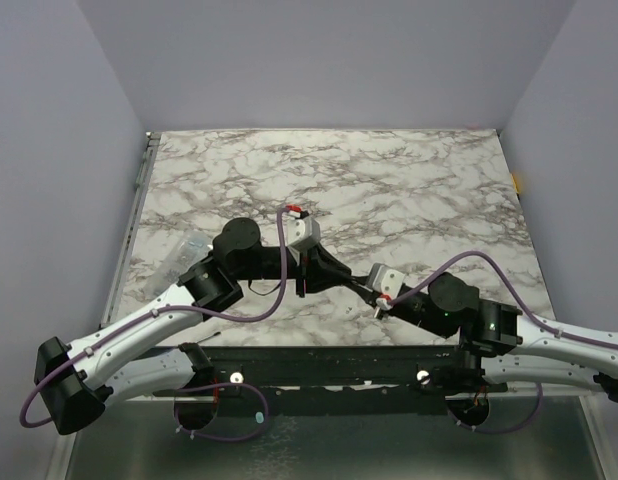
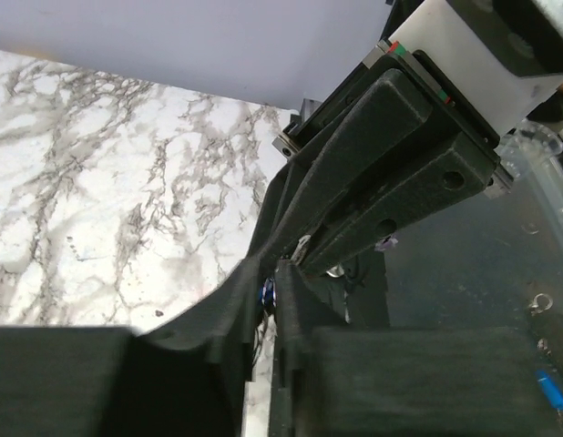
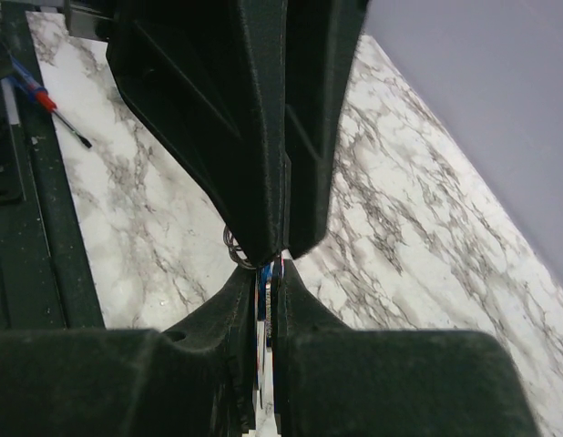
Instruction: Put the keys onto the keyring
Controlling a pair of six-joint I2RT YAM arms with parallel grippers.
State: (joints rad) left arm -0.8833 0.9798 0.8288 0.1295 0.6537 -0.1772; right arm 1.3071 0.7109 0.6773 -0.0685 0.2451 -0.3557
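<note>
The two hands meet tip to tip above the near middle of the white, grey-veined marble-patterned desk [image 1: 389,190], clear of its surface. The coming move turns on this meeting point.

The left hand [image 2: 274,271] has its fingers drawn together to a narrow slit. A small key with a bright blue plastic head [image 2: 266,291] sits in that slit, just behind the tips, so the hand appears clamped on it. The key's blade is hidden, so its long axis cannot be told.

The right hand [image 3: 271,266] points straight at the left one, and the two sets of fingers lie roughly along one slanted line in the top view. Its fingers are also pressed close together. A bright sliver shows in the gap between them, but what they hold cannot be told.

A short arc of a thin pale grey metal keyring [image 3: 230,244] curls out just beside the touching tips, on the left in the right wrist view. Which hand bears it is unclear.

Key and ring are thus just beside each other, and both hands are equally near. Threading the key probably calls for only a slight shift or twist, since neither the ring's opening nor the key's hole shows. No silver keys can be made out.
</note>
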